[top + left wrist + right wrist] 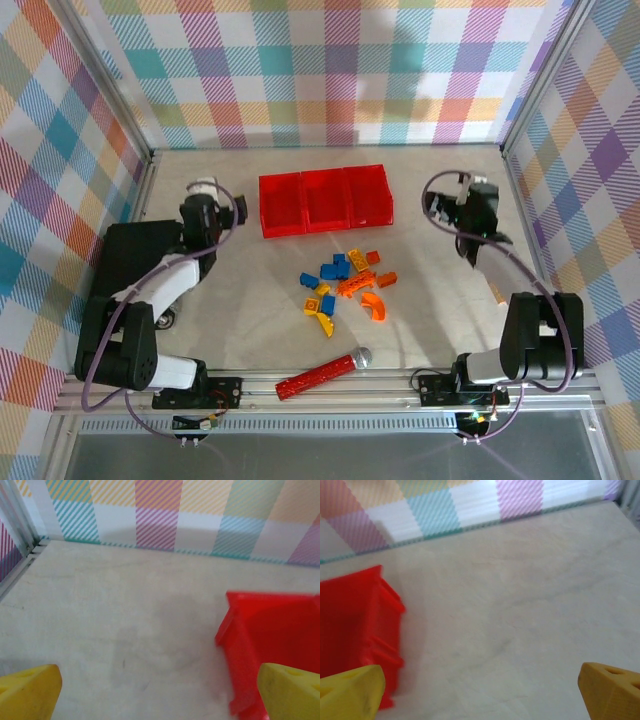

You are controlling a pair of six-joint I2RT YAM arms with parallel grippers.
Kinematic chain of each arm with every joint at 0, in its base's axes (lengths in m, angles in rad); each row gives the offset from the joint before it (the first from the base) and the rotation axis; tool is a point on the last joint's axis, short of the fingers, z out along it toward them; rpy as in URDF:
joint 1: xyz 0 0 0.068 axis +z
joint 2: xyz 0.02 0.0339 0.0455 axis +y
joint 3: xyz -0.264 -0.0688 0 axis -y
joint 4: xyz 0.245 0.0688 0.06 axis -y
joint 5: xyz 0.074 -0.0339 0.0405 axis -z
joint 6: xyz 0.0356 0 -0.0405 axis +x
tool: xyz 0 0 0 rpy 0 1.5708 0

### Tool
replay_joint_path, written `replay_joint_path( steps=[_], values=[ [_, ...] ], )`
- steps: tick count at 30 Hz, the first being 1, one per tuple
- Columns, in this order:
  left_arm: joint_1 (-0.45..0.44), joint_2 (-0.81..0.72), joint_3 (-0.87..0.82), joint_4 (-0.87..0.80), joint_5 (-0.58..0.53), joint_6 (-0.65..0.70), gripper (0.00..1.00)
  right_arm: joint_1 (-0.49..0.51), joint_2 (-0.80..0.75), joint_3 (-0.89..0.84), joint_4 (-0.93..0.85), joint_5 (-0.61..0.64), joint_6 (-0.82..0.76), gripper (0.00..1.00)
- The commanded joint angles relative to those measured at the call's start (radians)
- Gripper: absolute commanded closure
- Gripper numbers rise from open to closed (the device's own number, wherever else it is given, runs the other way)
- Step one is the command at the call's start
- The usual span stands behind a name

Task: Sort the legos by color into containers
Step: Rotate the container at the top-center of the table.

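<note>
At your far left a black box (140, 250) sits on the table (240, 320) beside the left arm. Your left tool (205, 195) hangs just left of the containers (325, 200). Its yellow fingers (27, 692) are spread wide apart with only bare table between them, and its wrist view catches a corner of the end bin at the right.

The containers are three red bins joined in a row toward the far middle of the table. The legos (345, 285) lie on the table just nearer to you than the bins, in a loose cluster of blue, yellow and orange bricks. Nearer still, a red studded stick (320, 375) lies tilted, its silver ball end toward the bricks.

Your right tool (460, 195) hangs to the right of the bins, fingers wide apart and gripping nothing.
</note>
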Motion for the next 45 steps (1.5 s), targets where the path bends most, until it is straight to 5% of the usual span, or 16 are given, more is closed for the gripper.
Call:
replay_joint_path(
  steps=[1,9,21,33,45],
  values=[
    [-0.008,0.004,0.11,-0.32,0.047,-0.085,0.0,-0.004,0.12,0.174,-0.355,-0.175,0.099,0.0],
    [-0.023,-0.088,0.063,-0.446,0.086,-0.176,0.0,0.024,0.439,0.593,-0.538,-0.379,0.124,0.09],
    [-0.036,-0.326,-0.144,-0.478,0.143,-0.317,0.0,0.191,0.726,1.003,-0.809,-0.171,-0.109,0.17],
    [-0.055,-0.444,-0.21,-0.529,0.173,-0.367,0.0,0.219,0.86,1.154,-0.922,-0.029,-0.175,0.29],
    [-0.079,-0.449,-0.221,-0.539,0.177,-0.377,0.0,0.229,0.887,1.171,-0.938,-0.025,-0.227,0.62]
  ],
)
